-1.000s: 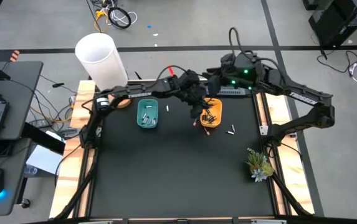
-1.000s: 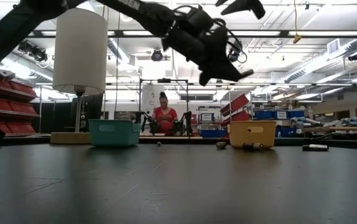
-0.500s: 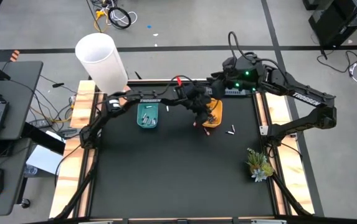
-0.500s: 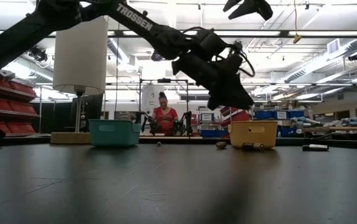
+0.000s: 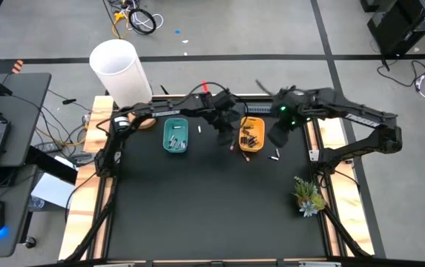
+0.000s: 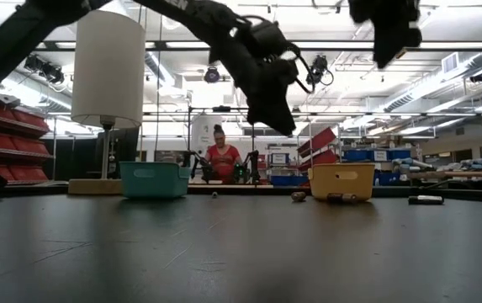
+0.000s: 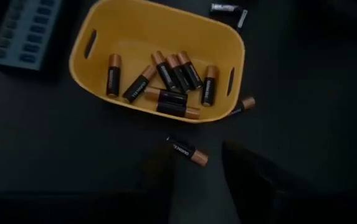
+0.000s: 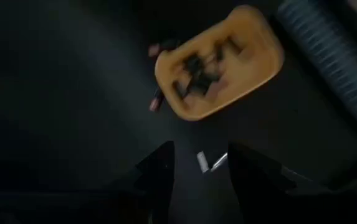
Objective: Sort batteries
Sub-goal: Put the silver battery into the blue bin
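High view: left gripper [image 5: 222, 127] between teal tray [image 5: 175, 136] and yellow tray [image 5: 251, 133]; right gripper [image 5: 277, 136] just beside the yellow tray's other side, above a pale battery [image 5: 276, 155].

Left wrist view: fingers parted, empty — dark copper-ended batteries [image 7: 166, 81] ahead in the yellow tray, two loose beside it.

Right wrist view: fingers [image 8: 158, 168] apart, nothing held — two silvery batteries [image 8: 203, 161] between them on the surface.

1. Left arm [image 5: 169, 113]: black links, white lettering, a red cable behind the claw.
2. Right arm [image 5: 346, 115]: black, white lettering, a green light behind its claw.
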You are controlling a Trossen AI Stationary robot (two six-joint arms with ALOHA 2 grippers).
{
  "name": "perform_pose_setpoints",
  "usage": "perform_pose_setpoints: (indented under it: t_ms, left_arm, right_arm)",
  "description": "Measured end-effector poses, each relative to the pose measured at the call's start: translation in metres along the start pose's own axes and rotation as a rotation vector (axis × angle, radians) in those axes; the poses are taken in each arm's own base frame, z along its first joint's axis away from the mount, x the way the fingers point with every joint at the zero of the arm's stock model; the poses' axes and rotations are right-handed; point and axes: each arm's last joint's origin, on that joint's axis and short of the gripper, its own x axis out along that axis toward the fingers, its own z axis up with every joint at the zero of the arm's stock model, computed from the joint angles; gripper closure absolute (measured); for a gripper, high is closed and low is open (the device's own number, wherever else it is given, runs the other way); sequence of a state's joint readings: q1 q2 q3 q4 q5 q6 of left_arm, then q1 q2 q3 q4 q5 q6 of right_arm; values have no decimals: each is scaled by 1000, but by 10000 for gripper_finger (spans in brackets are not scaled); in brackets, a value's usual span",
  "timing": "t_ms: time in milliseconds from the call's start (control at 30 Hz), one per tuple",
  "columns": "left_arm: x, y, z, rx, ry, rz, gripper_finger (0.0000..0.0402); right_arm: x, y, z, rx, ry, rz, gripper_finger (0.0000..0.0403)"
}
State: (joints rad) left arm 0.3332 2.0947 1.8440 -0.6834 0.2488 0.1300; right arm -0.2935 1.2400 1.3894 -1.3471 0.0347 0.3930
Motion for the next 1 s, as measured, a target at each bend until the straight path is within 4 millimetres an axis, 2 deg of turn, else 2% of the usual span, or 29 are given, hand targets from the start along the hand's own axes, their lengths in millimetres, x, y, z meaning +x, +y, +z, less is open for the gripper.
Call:
perform_pose_setpoints:
  t_ms: [167,333,600,733,1000]
  left_arm:
    - [-23,-6,-5,3,-21,14,276]
    - [-48,-20,-24,-12,-48,28,290]
    - [-89,-54,-70,-109,-146,39,298]
    - [-104,-68,-90,-132,-179,81,298]
    - [-128,-84,-104,-173,-224,97,298]
  right_arm:
    - [60,2,-20,15,143,46,245]
    - [98,4,-39,25,187,51,246]
    - [138,-8,-64,33,262,-3,245]
    - [157,-13,-65,19,287,-34,245]
    - [192,-14,-60,-80,370,-120,245]
